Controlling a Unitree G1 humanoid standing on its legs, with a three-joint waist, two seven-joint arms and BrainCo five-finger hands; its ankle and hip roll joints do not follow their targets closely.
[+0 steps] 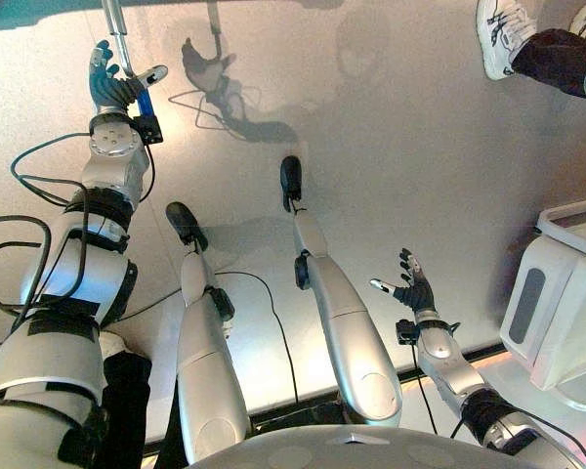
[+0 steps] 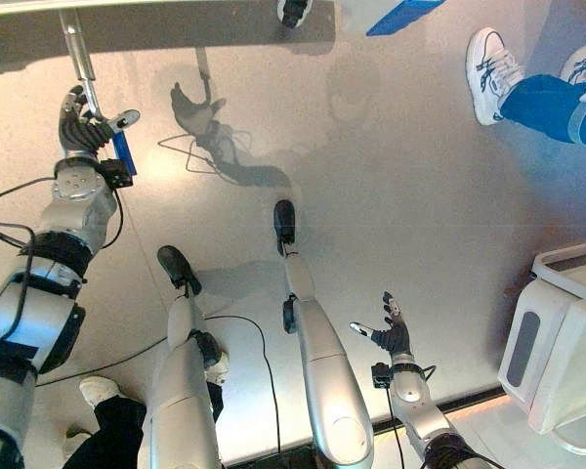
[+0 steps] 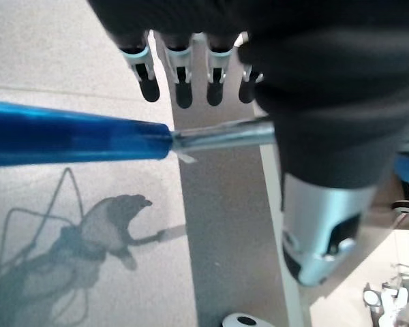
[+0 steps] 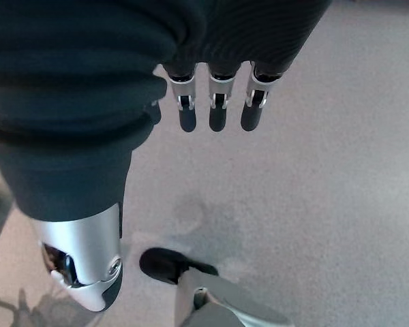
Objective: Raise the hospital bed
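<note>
**Reaching for the bed crank with the left hand**

Starting at the far left, the left hand (image 1: pixel 112 83) is raised to a crank handle (image 3: pixel 75 139) that hangs from the underside of the hospital bed (image 2: pixel 176 24) along the upper edge of the head views. The handle is a bare metal rod (image 1: pixel 117 34) ending in a blue grip. In the left wrist view that grip crosses the palm, with the fingers (image 3: pixel 184 92) straight above it and the thumb beside it — not clamped yet. The rod looks stiff and the blue sleeve smooth, likely slippery, so the hold probably belongs on the blue part, fully wrapped. Further right, the right hand (image 1: pixel 412 288) hangs low over the floor (image 1: pixel 391 147), fingers spread, holding nothing. At the far right stand a person's shoe (image 1: pixel 498 34) and a white bin (image 1: pixel 557 322).
</note>
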